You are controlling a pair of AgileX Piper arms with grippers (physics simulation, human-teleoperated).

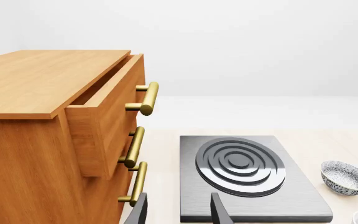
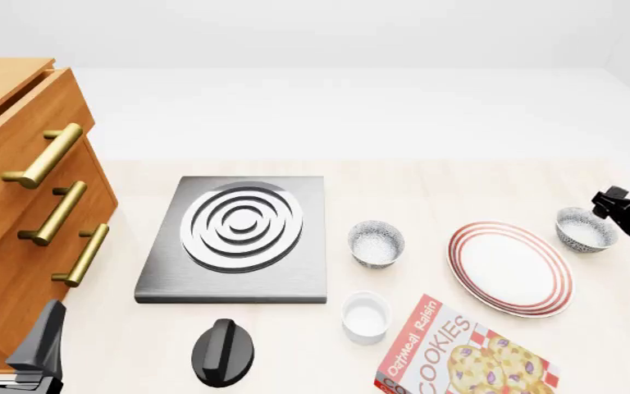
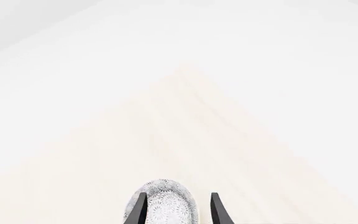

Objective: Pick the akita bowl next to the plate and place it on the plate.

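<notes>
Table: I see a pale wood-grain table point(image 2: 425, 185).
Furniture: a wooden chest of drawers point(image 2: 9, 176) at the left, brass handles point(image 2: 43, 156), its top drawer point(image 1: 104, 109) pulled partly open.
Walls: plain white.
Light: soft, even.

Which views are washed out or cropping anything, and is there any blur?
Right wrist view: pale table blends into the white backdrop, low contrast; akita bowl cut by the frame edge between the right gripper fingers. Front view: evenly lit, soft shadows, cookie box cropped. Left wrist view: sharp, stove plate shows mild sheen. No blur anywhere.
</notes>
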